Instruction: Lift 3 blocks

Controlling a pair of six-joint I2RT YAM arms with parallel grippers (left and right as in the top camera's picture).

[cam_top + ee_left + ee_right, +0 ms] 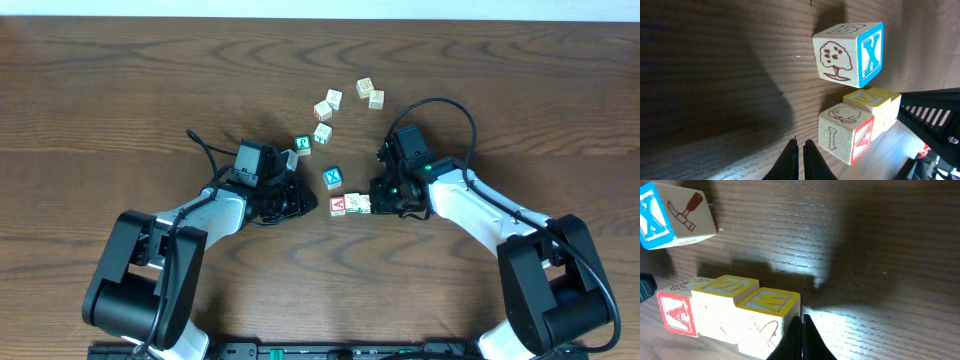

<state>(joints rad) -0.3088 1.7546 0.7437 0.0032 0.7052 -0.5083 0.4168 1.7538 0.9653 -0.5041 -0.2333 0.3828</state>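
Three blocks lie in a tight row on the wooden table: a red "A" block [338, 205] [845, 132] [675, 312], a white-topped middle block [352, 203] [875, 100] [722, 305] and a white-topped end block [364, 203] [767, 315]. My left gripper [314, 204] [801, 146] is shut and empty, its tips just beside the red end of the row. On the other side, my right gripper [373, 204] [802, 317] is shut with nothing between its fingers, its tips against the side of the end block.
A blue "X" cube [333, 178] [850, 52] [670, 215] stands just behind the row. A green-faced cube [302, 146] sits behind my left gripper. Several pale cubes [325, 108] lie scattered farther back, with two more [371, 93] to their right.
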